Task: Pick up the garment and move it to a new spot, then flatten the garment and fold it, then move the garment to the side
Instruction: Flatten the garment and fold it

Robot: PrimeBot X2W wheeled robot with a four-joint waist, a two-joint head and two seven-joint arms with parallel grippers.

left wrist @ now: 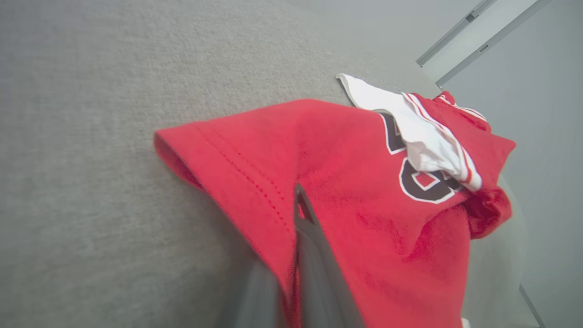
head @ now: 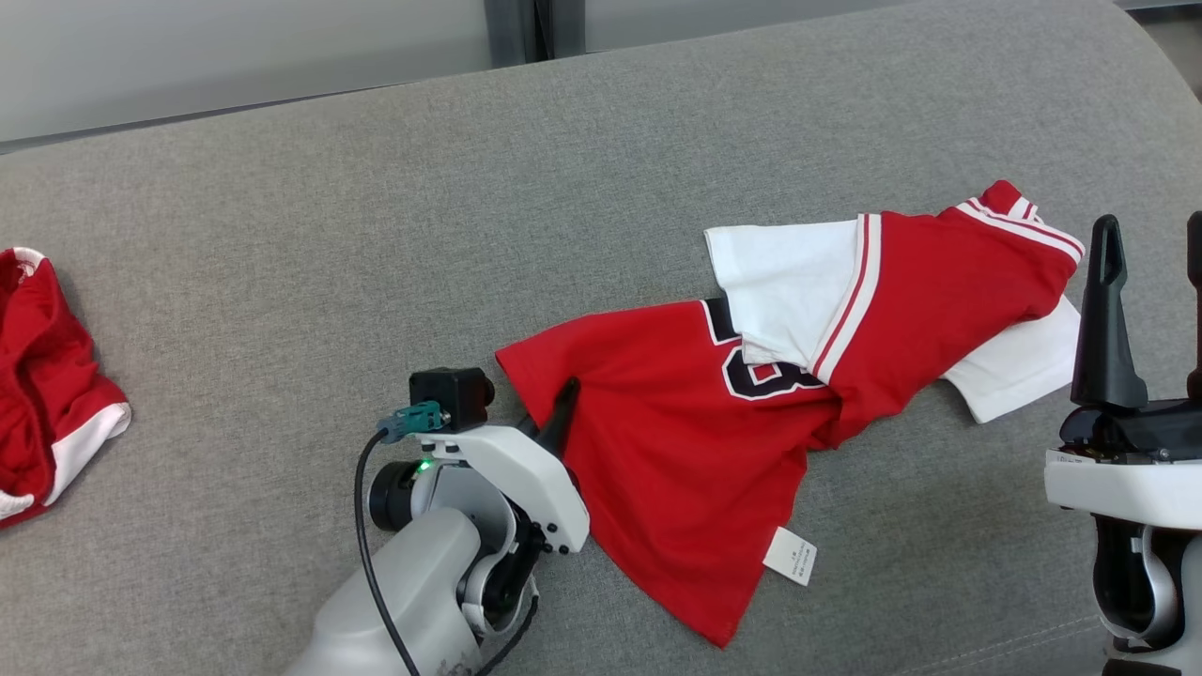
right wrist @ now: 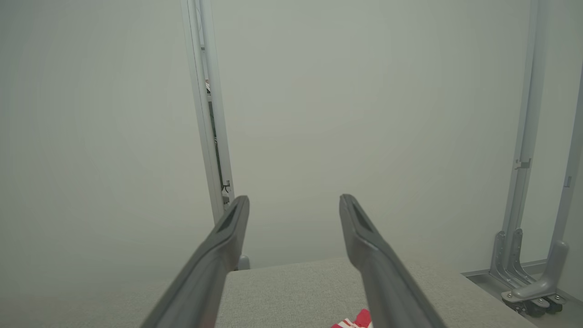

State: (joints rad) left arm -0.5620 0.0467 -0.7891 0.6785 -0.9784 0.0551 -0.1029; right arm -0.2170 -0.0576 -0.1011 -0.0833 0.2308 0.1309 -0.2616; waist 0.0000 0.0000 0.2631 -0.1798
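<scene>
Left hand (head: 566, 399): fingers pressed together, pinching the left hem edge of the red and white short-sleeved jersey (head: 695, 422); the red cloth sits between them in the left wrist view
Right hand (head: 1153, 230): fingers spread wide, upright at the far right, holding nothing, just beside the jersey's white sleeve
Jersey: lies rumpled right of centre on the grey fabric-covered worktop (head: 376, 235), its top half folded over, a small white care label (head: 791, 556) turned out at the near hem
Hidden: the dark printed number (head: 751, 376) is partly covered by a white sleeve
Cut off: the right hand's outer finger at the head view's right edge; a second crumpled red and white garment (head: 38, 376) at its left edge
</scene>
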